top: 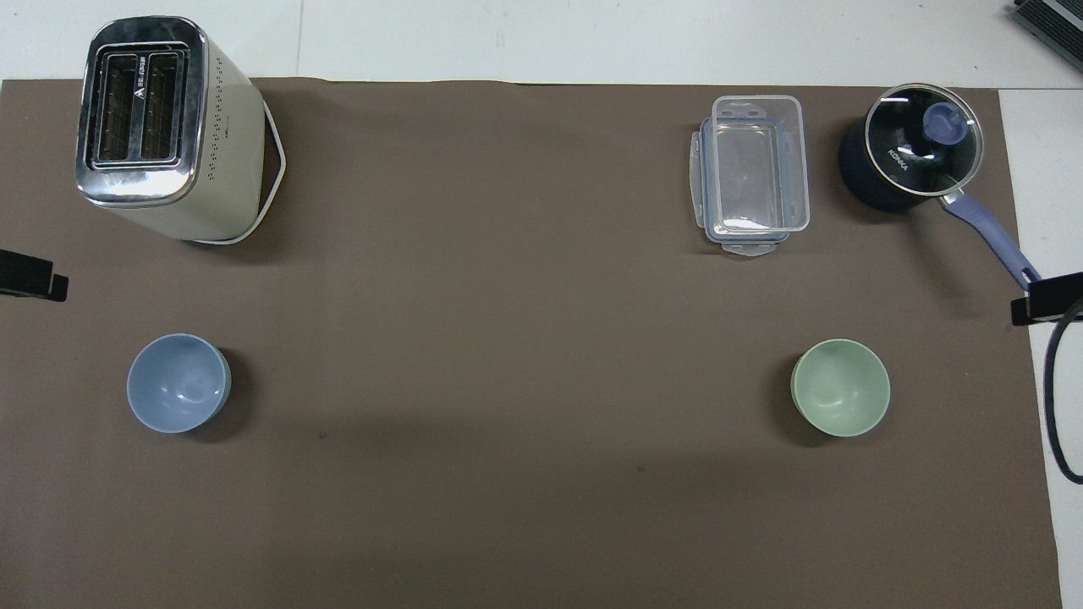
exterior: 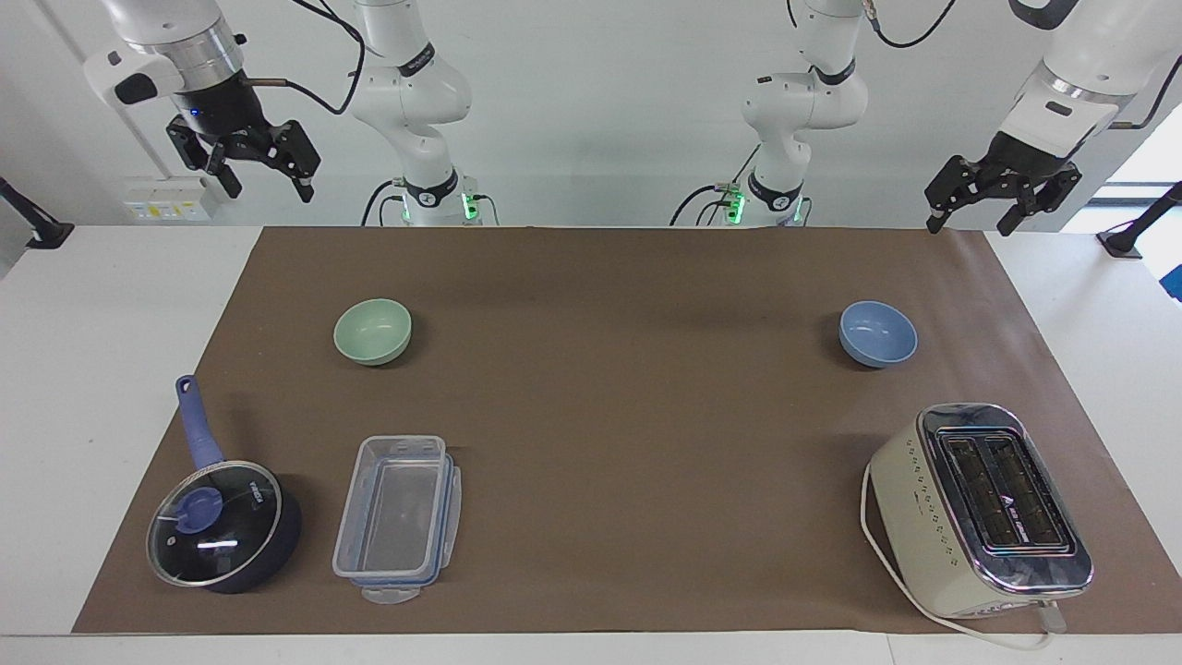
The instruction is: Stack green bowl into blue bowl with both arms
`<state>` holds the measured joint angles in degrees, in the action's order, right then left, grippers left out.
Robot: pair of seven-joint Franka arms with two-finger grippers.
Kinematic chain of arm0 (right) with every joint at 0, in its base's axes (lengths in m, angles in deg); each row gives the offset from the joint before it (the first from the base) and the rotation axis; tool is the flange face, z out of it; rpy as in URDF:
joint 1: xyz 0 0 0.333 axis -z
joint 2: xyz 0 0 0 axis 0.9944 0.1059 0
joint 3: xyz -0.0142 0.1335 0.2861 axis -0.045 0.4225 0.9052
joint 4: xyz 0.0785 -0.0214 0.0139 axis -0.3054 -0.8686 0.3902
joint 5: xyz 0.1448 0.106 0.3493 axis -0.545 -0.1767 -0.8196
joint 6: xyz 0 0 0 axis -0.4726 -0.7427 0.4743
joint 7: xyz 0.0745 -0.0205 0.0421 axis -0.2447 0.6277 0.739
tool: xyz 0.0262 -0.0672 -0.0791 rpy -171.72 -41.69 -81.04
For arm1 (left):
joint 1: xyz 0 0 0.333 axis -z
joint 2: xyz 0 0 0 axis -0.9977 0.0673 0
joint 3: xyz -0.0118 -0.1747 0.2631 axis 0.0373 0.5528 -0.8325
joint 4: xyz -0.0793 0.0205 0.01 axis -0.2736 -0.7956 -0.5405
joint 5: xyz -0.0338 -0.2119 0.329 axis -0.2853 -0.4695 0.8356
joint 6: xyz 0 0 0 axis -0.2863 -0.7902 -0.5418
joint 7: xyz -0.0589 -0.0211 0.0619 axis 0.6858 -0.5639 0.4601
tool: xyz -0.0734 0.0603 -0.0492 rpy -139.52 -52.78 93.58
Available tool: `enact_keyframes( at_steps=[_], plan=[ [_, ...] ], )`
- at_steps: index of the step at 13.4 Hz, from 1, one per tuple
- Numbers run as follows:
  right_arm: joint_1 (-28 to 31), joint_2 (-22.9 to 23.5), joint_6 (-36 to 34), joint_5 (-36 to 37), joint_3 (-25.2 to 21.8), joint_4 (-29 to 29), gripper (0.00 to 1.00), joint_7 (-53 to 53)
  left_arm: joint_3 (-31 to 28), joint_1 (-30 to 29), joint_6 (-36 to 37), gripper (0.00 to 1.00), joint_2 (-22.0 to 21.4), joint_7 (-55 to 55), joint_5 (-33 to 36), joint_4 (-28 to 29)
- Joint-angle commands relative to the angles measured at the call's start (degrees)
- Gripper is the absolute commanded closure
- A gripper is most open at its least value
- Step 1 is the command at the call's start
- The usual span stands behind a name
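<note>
Right gripper [exterior: 247,164] hangs raised at its end of the tabletop [exterior: 92,369], jaws open, empty. Green bowl [exterior: 372,331] sits toward that end, blue bowl [exterior: 877,333] well apart. Left gripper [exterior: 1002,196] waits likewise, open, empty.

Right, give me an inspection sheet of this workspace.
Surface: brown mat on white table.
Job's things: green bowl toward the right arm's end, blue bowl toward the left arm's end; apart, both empty.
Clutter: lidded saucepan, clear container, toaster, all farther from the robots.
Grippers: right claw and left claw open, raised, empty.
Cables: toaster cord on the mat.
Surroundings: black mounts at the table's sides.
</note>
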<state>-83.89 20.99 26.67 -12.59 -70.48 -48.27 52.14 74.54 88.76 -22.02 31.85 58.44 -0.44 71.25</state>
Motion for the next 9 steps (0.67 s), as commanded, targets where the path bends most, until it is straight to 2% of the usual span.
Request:
enact_keyframes(
  at_steps=[1,9],
  plan=[
    [0.4,-0.7,-0.9,0.5,0.2,-0.2,0.00,1.3,0.4,-0.4,0.9,0.00,-1.0,-0.7,-0.7,0.6],
    [0.4,-0.8,-0.9,0.5,0.2,-0.3,0.00,1.3,0.5,0.0,1.4,0.00,-1.1,-0.1,-0.5,0.5]
  ],
)
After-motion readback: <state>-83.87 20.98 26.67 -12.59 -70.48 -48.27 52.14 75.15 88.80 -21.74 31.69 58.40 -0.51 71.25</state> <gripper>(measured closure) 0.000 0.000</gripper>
